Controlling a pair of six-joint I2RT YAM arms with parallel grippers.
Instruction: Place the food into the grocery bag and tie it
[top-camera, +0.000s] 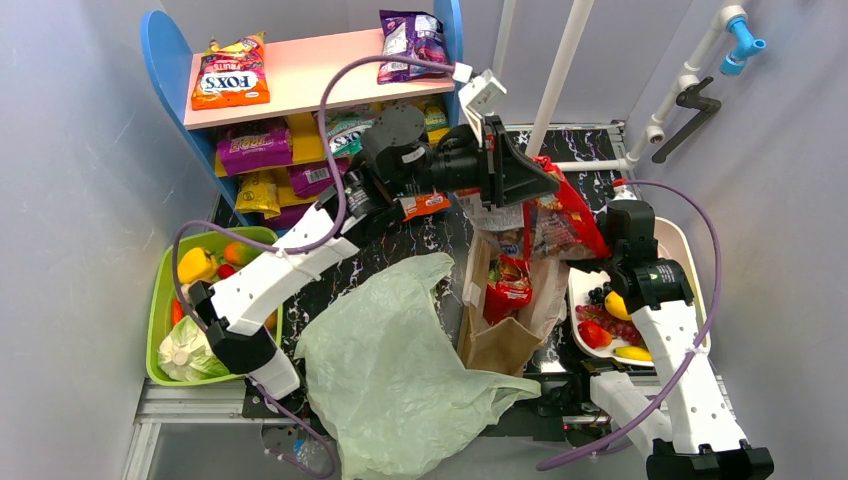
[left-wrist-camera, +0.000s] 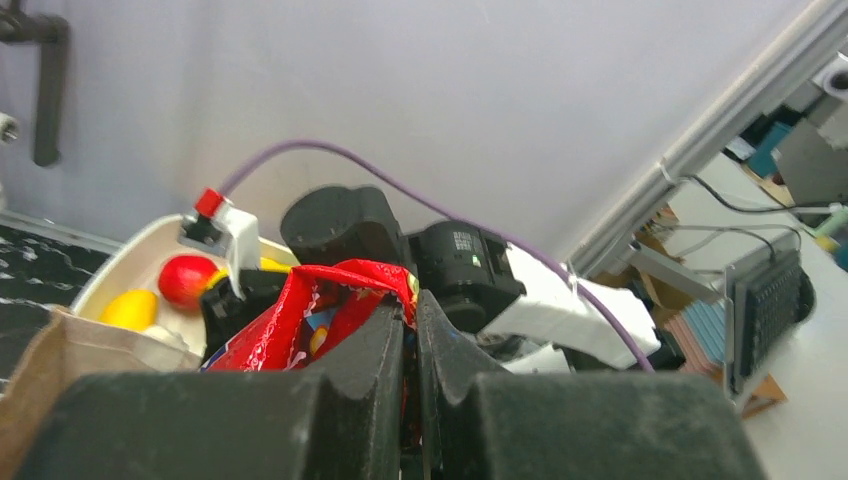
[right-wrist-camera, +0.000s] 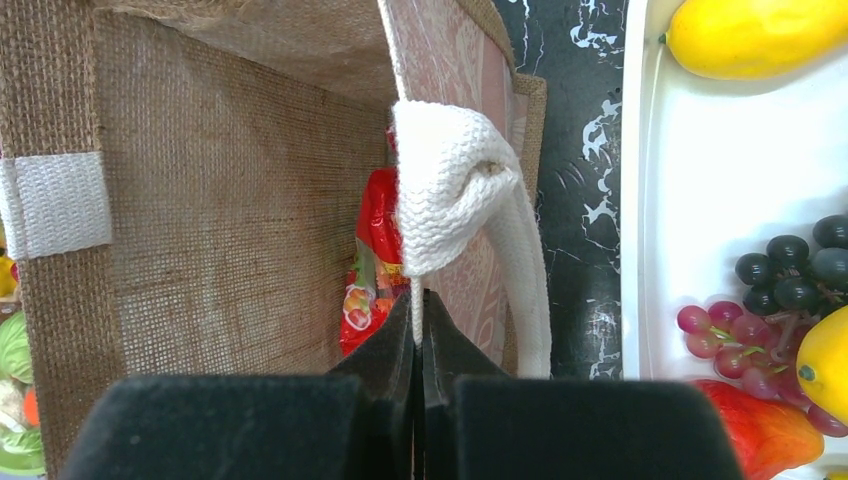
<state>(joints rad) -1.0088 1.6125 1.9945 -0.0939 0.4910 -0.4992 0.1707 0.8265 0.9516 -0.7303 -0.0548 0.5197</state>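
The grocery bag, pale green and crinkly, lies slumped at the near middle of the table, and neither gripper touches it. Food sits in two trays: a yellow pepper and a cabbage on the left, a lemon and grapes on the right. My left gripper is shut on a red snack packet above a brown burlap bag. My right gripper is shut on that bag's rim.
A green tray stands at the left edge and a white tray at the right. A blue-and-pink shelf with snack packets fills the back left. Another red packet lies inside the brown bag.
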